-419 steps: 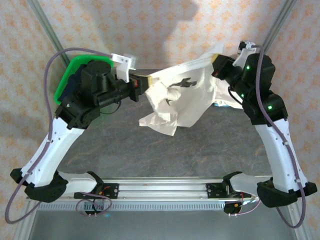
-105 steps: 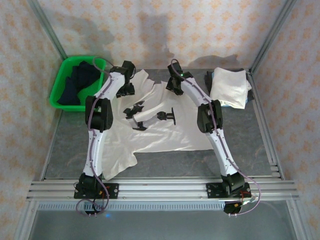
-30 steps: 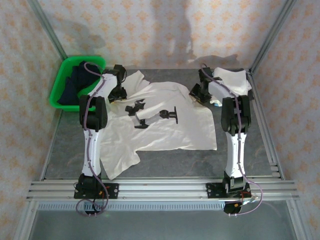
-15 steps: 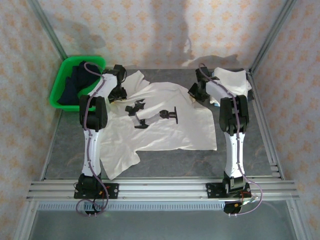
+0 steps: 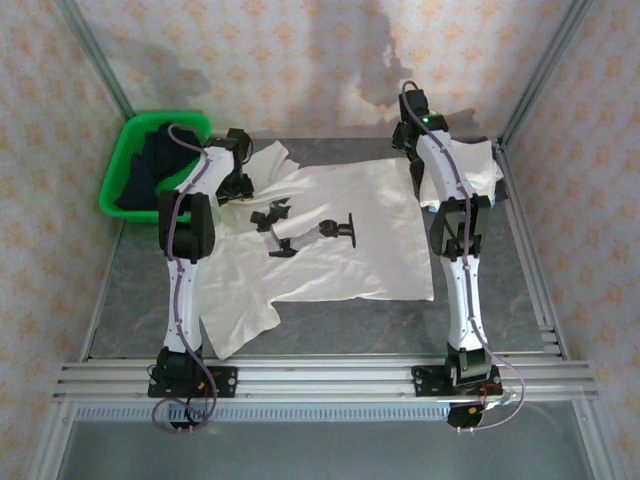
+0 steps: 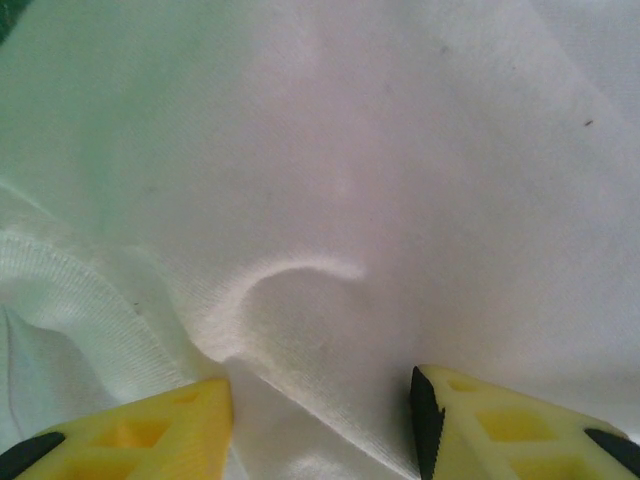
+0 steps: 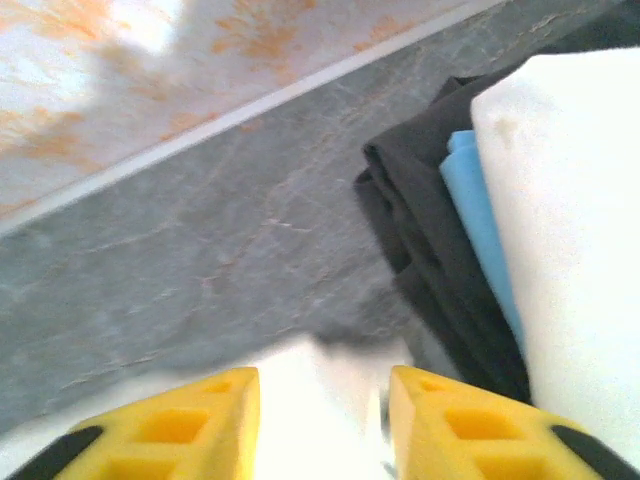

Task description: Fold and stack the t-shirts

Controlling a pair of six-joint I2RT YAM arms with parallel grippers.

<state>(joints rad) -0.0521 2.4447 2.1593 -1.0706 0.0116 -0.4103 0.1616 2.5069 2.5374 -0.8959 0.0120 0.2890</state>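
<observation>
Standing partly open with nothing pinched, the left gripper (image 6: 320,400) hangs low over the far-left sleeve of the spread t-shirt (image 5: 340,235). The right gripper (image 7: 322,400) is up at the table's far edge, its jaws likewise apart, with a blurred white cloth edge showing in the gap below them. Just to its right lies a folded white t-shirt (image 7: 570,200), stacked on a blue cloth (image 7: 482,215) and a dark cloth (image 7: 420,235). At the far left, the green basket (image 5: 112,190) holds dark clothes (image 5: 155,165). The spread t-shirt lies flat on the grey table (image 5: 330,325) between the two arms, black print (image 5: 305,228) facing up. Its long axis runs left to right, sleeves toward the left arm and straight hem toward the right.
</observation>
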